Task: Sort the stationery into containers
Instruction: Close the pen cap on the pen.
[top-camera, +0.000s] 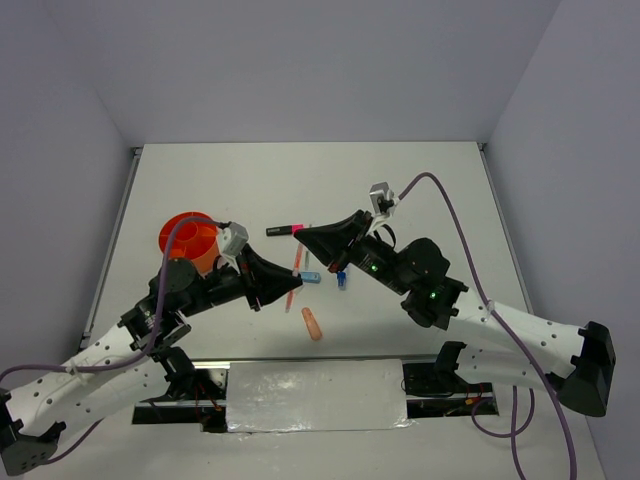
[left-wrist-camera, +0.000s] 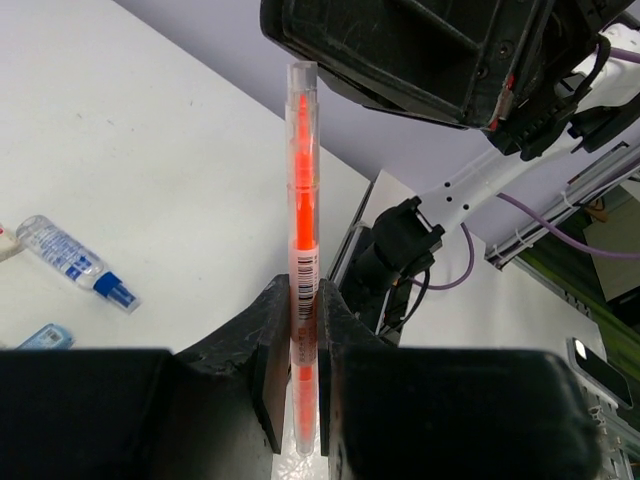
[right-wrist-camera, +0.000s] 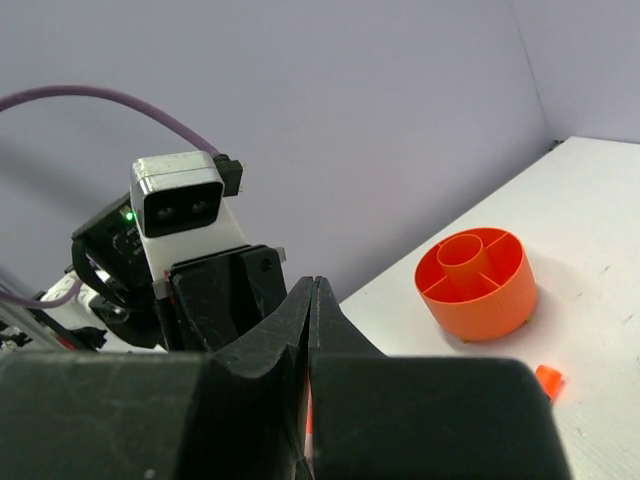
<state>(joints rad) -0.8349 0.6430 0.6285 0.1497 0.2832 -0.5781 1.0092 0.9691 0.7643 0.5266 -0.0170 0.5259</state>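
Observation:
My left gripper (top-camera: 291, 286) (left-wrist-camera: 303, 292) is shut on a thin orange pen (left-wrist-camera: 302, 180) that lies roughly level between its fingers, above the table. My right gripper (top-camera: 301, 232) (right-wrist-camera: 313, 285) is shut just beyond the pen's far end, and a thin orange sliver shows in the slit between its fingers. The round orange tub (top-camera: 190, 240) (right-wrist-camera: 478, 285), with its divider compartments, sits at the left. On the table lie a black highlighter with a pink cap (top-camera: 284, 230), a clear bottle with a blue cap, a small light-blue block and a peach eraser (top-camera: 312, 323).
The two arms meet nose to nose over the table's middle. The left wrist camera (right-wrist-camera: 178, 200) is close in front of my right gripper. A small orange piece (right-wrist-camera: 547, 380) lies near the tub. Walls close in the back and sides.

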